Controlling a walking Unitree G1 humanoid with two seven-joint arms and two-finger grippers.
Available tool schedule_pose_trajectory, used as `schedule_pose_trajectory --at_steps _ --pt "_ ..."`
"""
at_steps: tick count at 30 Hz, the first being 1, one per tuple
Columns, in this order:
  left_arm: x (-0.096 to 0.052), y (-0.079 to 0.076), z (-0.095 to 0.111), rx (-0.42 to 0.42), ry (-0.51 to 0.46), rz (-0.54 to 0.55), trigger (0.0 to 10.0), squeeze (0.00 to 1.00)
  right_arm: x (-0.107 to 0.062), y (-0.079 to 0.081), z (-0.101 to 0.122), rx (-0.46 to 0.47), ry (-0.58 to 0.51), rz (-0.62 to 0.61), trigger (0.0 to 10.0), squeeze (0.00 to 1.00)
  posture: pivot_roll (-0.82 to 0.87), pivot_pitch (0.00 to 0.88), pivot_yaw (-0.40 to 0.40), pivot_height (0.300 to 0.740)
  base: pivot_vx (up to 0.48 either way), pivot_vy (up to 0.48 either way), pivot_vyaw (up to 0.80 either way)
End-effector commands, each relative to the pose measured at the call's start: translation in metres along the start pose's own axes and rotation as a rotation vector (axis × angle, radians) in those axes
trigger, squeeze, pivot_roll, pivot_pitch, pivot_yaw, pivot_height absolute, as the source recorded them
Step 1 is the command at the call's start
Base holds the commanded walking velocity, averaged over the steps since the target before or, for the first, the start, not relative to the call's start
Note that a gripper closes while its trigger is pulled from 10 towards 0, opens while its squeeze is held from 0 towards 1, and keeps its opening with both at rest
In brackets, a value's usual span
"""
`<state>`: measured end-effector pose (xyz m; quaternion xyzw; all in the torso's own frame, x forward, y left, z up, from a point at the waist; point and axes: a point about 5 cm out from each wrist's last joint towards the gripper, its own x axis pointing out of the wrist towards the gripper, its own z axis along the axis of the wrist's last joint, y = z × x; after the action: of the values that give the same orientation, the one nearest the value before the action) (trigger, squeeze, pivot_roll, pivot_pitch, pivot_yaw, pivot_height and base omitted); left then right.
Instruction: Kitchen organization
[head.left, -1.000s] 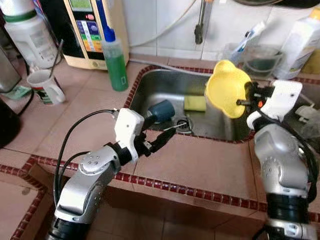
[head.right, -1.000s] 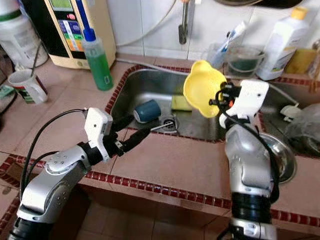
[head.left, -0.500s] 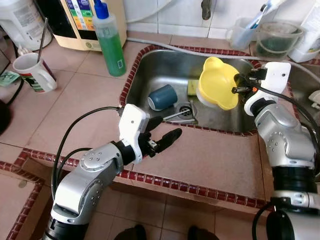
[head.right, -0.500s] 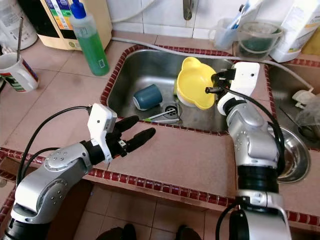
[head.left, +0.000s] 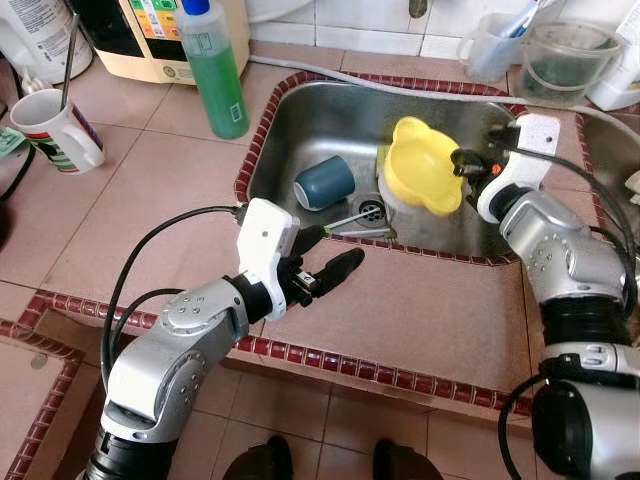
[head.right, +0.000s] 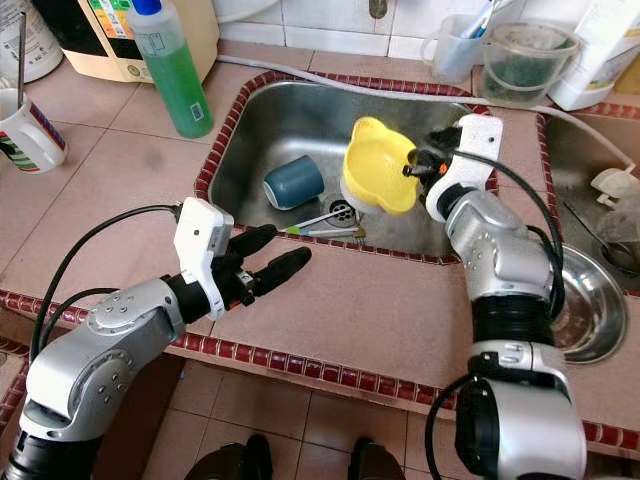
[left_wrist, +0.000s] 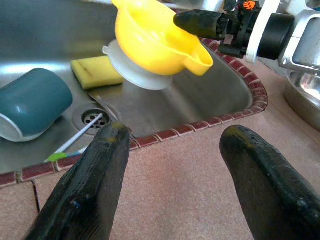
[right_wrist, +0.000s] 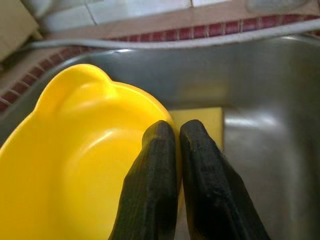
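A tiled pink kitchen counter (head.left: 420, 310) with a red mosaic border surrounds a steel sink (head.left: 300, 125). The right gripper (head.left: 458, 162) pinches the rim of a yellow bowl (head.left: 420, 165), tilted inside the sink above a yellow sponge (left_wrist: 95, 71). A teal cup (head.left: 324, 182) lies on its side near the drain. The left gripper (head.left: 330, 258) hovers over the counter's front edge, fingers spread apart.

A green soap bottle (head.left: 213, 68) stands near a striped mug (head.left: 52, 131).
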<state>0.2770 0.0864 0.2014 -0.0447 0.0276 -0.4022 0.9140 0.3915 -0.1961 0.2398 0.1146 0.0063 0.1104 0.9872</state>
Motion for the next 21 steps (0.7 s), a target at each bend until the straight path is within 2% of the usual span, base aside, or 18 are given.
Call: schedule_pose_trajectory --at_steps 1,12,18,20,21 --pt "-0.002 -0.001 0.005 0.020 -0.012 0.004 10.0 0.00 0.000 -0.002 0.007 0.017 -0.023 0.010 10.0 1.00 -0.06 0.284 0.038 0.740 0.000 0.000 0.00" --pt "-0.004 0.000 0.006 0.015 -0.018 0.015 10.0 0.00 0.002 -0.005 0.012 0.030 -0.042 0.011 10.0 1.00 -0.05 0.282 0.036 0.740 0.000 0.000 0.00" --pt "-0.004 0.002 0.008 0.030 -0.030 0.024 10.0 0.00 0.003 -0.004 0.018 0.006 -0.084 0.018 10.0 1.00 -0.05 0.264 0.035 0.740 0.000 0.000 0.00" --pt "-0.003 0.005 0.010 0.051 -0.049 0.039 10.0 0.00 -0.001 -0.002 0.024 -0.067 -0.165 0.022 10.0 1.00 -0.05 0.249 0.033 0.740 0.000 0.000 0.00" --pt "-0.003 0.006 0.008 0.040 -0.042 0.045 10.0 0.00 -0.002 -0.001 0.026 -0.062 -0.186 0.024 10.0 1.00 -0.05 0.240 0.032 0.740 0.000 0.000 0.00"
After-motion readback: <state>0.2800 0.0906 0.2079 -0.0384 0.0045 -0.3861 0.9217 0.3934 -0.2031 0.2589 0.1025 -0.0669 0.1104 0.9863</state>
